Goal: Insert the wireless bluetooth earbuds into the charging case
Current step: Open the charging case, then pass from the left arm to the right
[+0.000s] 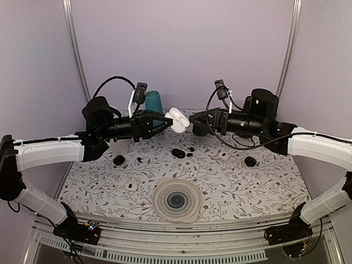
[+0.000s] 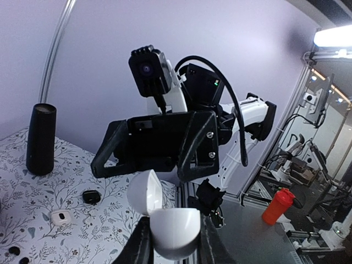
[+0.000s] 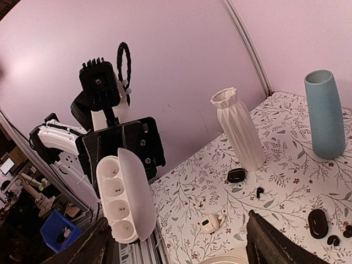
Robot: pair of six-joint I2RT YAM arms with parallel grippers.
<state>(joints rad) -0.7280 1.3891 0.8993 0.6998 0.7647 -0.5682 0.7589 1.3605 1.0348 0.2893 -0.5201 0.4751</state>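
My left gripper (image 1: 166, 120) is shut on an open white charging case (image 1: 177, 119) and holds it in the air above the back of the table. In the left wrist view the case (image 2: 176, 225) sits between my fingers (image 2: 138, 245) with its lid (image 2: 144, 192) swung open. My right gripper (image 1: 197, 126) is open and empty, facing the case a short way to its right. The right wrist view shows the case (image 3: 124, 198) with empty sockets. Two black earbuds (image 1: 190, 152) lie beside a black case (image 1: 177, 153). A white earbud (image 1: 193, 174) lies mid-table.
A teal vase (image 1: 154, 102) stands at the back. A white vase (image 3: 239, 129) stands behind the left arm. Black cases (image 1: 119, 160) (image 1: 250, 161), white cases (image 1: 130, 186) (image 1: 224, 155) and a small black earbud (image 1: 139, 160) lie about. A round spiral mat (image 1: 176, 201) lies near the front.
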